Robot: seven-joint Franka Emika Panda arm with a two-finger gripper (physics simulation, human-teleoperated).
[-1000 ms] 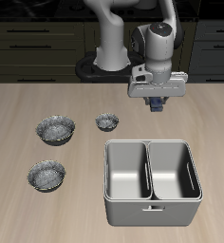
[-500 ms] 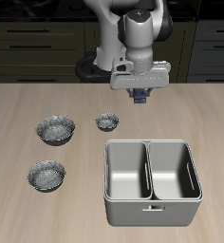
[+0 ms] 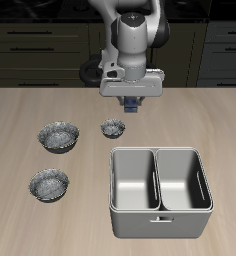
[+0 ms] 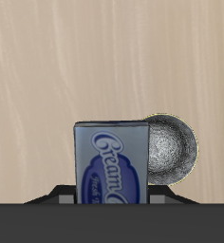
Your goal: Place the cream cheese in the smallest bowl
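— Where is the cream cheese found?
— It is gripped by the gripper and held up in the air, just behind the smallest bowl.
— What else is seen near that bowl?
— Two wider bowls and a grey tub are set nearer the table's front edge.

A matt pale wood-grain table is seen; speckled, metallic grey is shown by the smallest bowl.
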